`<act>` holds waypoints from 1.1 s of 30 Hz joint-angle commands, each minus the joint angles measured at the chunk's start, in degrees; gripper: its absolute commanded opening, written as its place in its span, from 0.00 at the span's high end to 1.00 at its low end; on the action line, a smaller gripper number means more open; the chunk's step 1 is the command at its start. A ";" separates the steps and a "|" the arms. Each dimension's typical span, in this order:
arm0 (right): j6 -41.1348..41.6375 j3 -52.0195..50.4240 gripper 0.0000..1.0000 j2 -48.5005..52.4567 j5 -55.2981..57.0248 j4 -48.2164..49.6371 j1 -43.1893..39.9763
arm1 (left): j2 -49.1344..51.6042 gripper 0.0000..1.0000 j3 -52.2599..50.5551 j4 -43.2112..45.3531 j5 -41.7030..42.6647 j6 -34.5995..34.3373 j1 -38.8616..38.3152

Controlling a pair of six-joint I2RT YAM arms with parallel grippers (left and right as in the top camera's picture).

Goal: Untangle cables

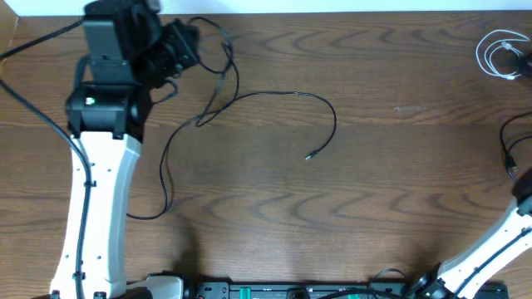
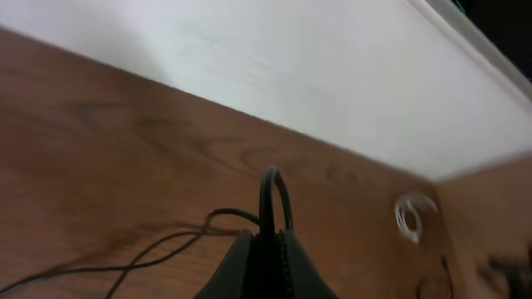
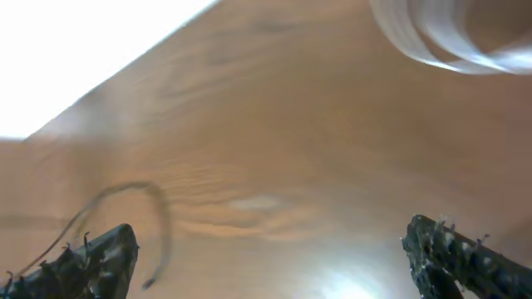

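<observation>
Your left fingers (image 2: 237, 270) pinch the black cable (image 2: 268, 195)
Your right fingers (image 3: 91, 262) stand spread wide, white cable (image 3: 440, 33) coiled beyond on the surface (image 3: 274, 124)

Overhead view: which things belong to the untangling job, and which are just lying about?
Job: black cable, pinched in the left gripper; coiled white cable.
Just there: table; arms' own thick black wires; equipment strip at the near edge.

Straight down from above; close behind left gripper (image 2: 268, 239) and right gripper (image 3: 270, 237), facing ahead (white cable (image 1: 501, 55) shared by all).
</observation>
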 commanded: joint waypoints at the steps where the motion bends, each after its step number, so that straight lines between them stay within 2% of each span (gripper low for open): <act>1: -5.86 0.46 0.01 -2.58 -10.40 -0.15 5.79 | 0.55 0.92 0.85 0.28 5.05 8.37 -3.23; 8: -5.81 0.46 0.01 -2.58 -7.56 0.17 16.00 | 1.01 0.92 0.85 1.40 7.17 15.91 -9.64; 13: -4.87 0.46 0.01 -2.60 -7.02 0.17 21.09 | 4.28 0.93 0.85 1.79 6.95 16.35 -13.42; 22: -1.42 0.46 0.01 -2.60 -1.20 0.11 21.55 | 17.73 0.92 0.87 8.92 7.02 2.08 -21.46; 25: 0.04 0.46 0.01 -2.60 -0.22 -0.02 20.31 | 20.87 0.51 0.87 10.21 6.91 1.79 -24.63; 27: 0.04 0.46 0.01 -2.58 -0.20 -0.07 19.56 | 21.88 0.18 0.87 10.19 5.66 1.79 -26.23; 28: 0.13 0.46 0.01 -2.60 -0.20 -0.07 19.32 | 21.94 0.10 0.87 10.08 4.85 1.81 -26.62; 33: 0.66 0.46 0.01 -2.60 -0.20 -0.04 19.63 | 19.67 0.08 1.05 9.90 2.27 1.84 -25.62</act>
